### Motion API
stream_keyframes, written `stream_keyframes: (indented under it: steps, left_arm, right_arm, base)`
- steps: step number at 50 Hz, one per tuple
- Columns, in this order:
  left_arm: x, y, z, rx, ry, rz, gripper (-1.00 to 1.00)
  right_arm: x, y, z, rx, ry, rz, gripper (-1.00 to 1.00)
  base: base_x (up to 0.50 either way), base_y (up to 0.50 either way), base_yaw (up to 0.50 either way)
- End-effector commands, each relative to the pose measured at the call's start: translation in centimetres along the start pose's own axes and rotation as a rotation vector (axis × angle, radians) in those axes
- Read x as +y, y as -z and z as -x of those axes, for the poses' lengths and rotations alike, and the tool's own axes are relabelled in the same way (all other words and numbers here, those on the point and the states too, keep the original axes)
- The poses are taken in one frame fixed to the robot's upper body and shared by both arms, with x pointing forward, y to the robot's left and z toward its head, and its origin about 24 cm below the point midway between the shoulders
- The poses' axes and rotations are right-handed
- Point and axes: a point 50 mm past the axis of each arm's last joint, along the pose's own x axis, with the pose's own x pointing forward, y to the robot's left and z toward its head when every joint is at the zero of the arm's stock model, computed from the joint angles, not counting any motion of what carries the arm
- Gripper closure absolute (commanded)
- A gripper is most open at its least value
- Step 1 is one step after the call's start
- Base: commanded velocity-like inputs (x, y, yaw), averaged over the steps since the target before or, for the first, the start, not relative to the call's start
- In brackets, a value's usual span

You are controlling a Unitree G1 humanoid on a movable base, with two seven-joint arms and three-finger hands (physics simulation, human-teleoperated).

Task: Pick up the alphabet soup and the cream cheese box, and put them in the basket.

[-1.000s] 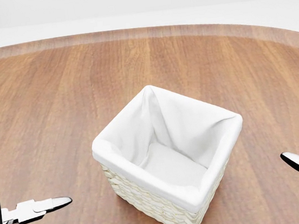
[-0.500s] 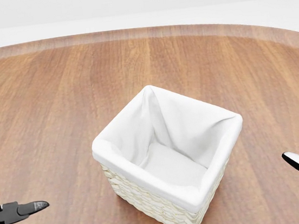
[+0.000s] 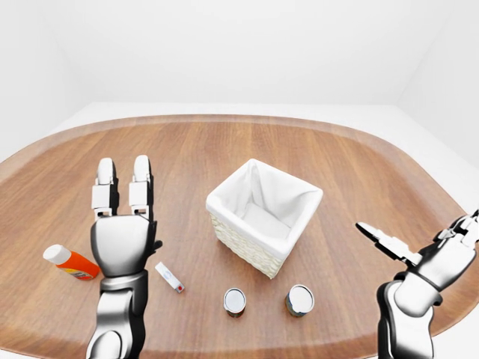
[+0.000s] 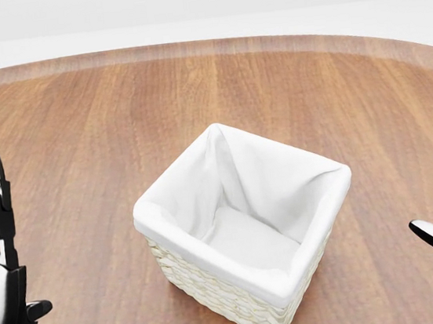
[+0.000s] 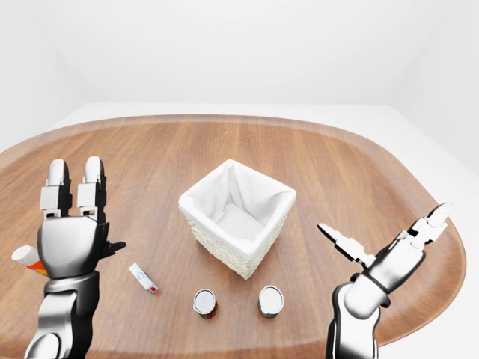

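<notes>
- Presently left hand [image 3: 122, 238] is raised, fingers straight and spread, holding nothing; likely poised for a reach
- Right hand [image 5: 389, 258] likewise splayed and empty
- Basket [image 3: 263, 215] stands between the hands, unfilled
- Two cans [image 3: 235, 301] [image 3: 300, 299], one presumably the soup, and a small box [image 3: 169, 277] lie below the hands' level, ungrasped

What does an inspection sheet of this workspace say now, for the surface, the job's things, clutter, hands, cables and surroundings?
Surface: round wooden table.
Job's things: basket with white lining, nothing in it; two upright cans, left can and right can, labels unreadable; small flat white box lying beside the left arm.
Clutter: orange bottle lying on its side.
Hands: left hand raised, fingers straight, open; right hand spread, open; neither holds anything.
Cables: nothing seen.
Surroundings: plain white walls.
</notes>
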Motion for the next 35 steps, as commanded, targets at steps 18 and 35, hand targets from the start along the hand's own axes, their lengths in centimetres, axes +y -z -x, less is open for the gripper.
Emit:
stream_keyframes:
  steps: [18,35]
  left_arm:
    - [0.1,-0.4,0.2,-0.033,-0.006,-0.069,-1.0]
    - [-0.1,1.4,2.6,0.003,0.13,-0.202,-1.0]
  right_arm:
    - [0.0,0.0,0.0,0.004,0.001,0.01,-1.0]
    - [-0.1,0.0,0.0,0.004,0.002,0.01,-1.0]
  base:
    - [0.0,0.0,0.0]
    - [0.0,0.0,0.0]
